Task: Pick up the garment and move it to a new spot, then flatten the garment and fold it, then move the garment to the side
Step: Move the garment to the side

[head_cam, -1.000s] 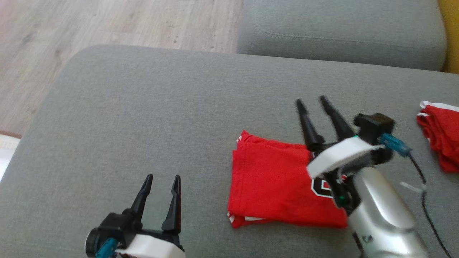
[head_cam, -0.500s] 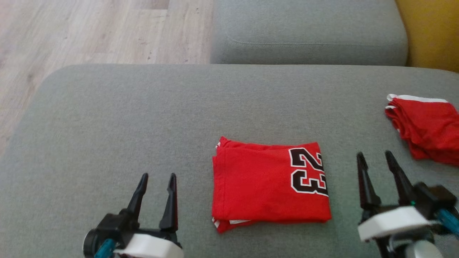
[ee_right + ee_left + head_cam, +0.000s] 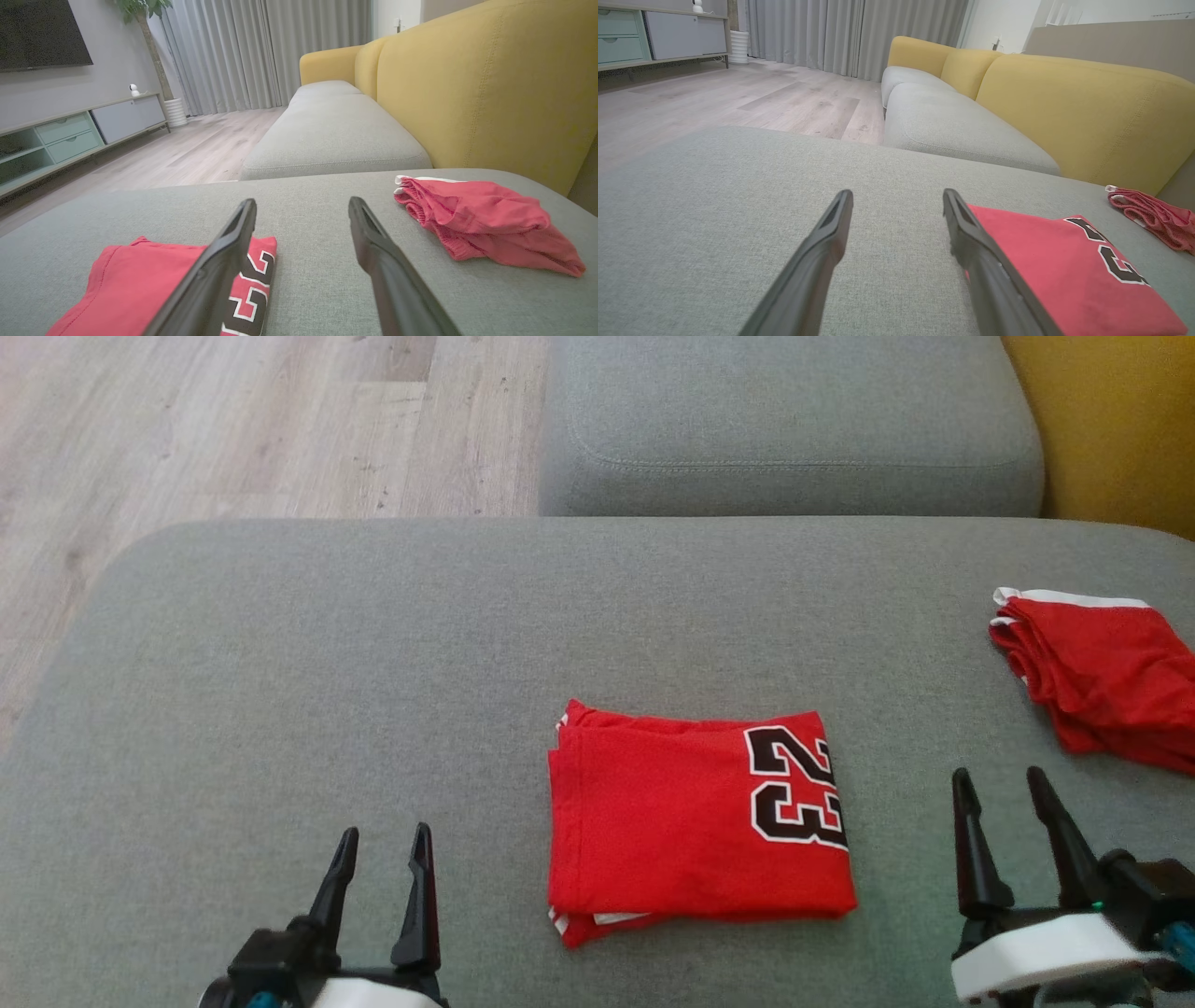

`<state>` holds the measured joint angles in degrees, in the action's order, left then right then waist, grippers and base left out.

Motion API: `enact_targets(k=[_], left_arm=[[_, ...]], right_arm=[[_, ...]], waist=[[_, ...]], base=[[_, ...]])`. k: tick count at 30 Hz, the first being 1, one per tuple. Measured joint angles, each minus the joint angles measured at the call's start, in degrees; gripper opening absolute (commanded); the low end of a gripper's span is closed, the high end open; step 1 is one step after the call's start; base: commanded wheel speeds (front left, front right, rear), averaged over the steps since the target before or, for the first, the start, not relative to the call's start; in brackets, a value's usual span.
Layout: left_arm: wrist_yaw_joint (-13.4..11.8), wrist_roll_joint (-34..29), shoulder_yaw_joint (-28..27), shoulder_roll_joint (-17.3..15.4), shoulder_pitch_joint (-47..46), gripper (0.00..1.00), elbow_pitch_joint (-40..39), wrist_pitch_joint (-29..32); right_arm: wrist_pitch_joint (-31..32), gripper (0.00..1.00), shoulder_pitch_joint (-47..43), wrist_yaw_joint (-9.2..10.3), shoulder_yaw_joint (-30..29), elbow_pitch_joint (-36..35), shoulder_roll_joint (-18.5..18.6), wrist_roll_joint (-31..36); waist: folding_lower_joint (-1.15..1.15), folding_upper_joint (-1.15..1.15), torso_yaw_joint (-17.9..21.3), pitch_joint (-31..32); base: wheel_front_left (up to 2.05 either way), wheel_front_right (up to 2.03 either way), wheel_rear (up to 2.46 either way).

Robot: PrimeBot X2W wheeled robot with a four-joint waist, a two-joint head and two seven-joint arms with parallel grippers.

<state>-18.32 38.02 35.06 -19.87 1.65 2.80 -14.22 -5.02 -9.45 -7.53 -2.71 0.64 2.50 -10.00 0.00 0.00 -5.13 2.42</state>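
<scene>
A red garment printed with a black "23" lies folded into a flat rectangle on the grey sofa cushion. It also appears in the left wrist view as a red garment to the right of my fingers, and as a red garment at the lower left of the right wrist view. My left gripper is open at the lower left, apart from the garment. Right of the garment, my right gripper is open and holds nothing.
A second red garment with white trim lies bunched at the cushion's right edge, seen as the bunched garment in the right wrist view. Another grey seat cushion lies beyond, a yellow backrest to the right, wooden floor to the left.
My right gripper has withdrawn from over the folded garment to the lower right, uncovering the "23". The left gripper sits slightly lower. The head camera has shifted, so the scene sits differently.
</scene>
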Motion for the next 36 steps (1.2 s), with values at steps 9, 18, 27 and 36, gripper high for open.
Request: enact_targets(k=[9,18,27,36], left_arm=[[0.0,-0.2,-0.2,0.0,0.1,1.00,0.0,0.0],[-0.1,-0.3,-0.4,0.0,0.0,1.00,-0.2,0.0],[0.2,-1.1,-0.6,0.7,-1.3,1.00,-0.5,-0.1],[1.3,-1.9,-2.0,2.8,-3.8,1.00,0.0,-0.1]], right_arm=[[0.5,1.00,-0.2,0.00,0.6,0.7,0.0,0.0],[7.1,1.00,0.4,0.00,0.6,3.0,0.0,-0.5],[20.2,1.00,10.6,0.00,0.9,8.5,0.0,-0.5],[27.5,1.00,15.7,0.00,1.2,15.1,0.0,0.6]], waist=[[0.00,0.00,-0.5,-0.4],[0.00,0.00,-0.8,-1.5],[0.01,0.00,-2.6,-5.3],[0.01,0.00,-6.2,-10.0]], base=[[0.00,0.00,0.00],[0.00,0.00,0.00],[0.00,0.00,0.00],[0.00,0.00,0.00]])
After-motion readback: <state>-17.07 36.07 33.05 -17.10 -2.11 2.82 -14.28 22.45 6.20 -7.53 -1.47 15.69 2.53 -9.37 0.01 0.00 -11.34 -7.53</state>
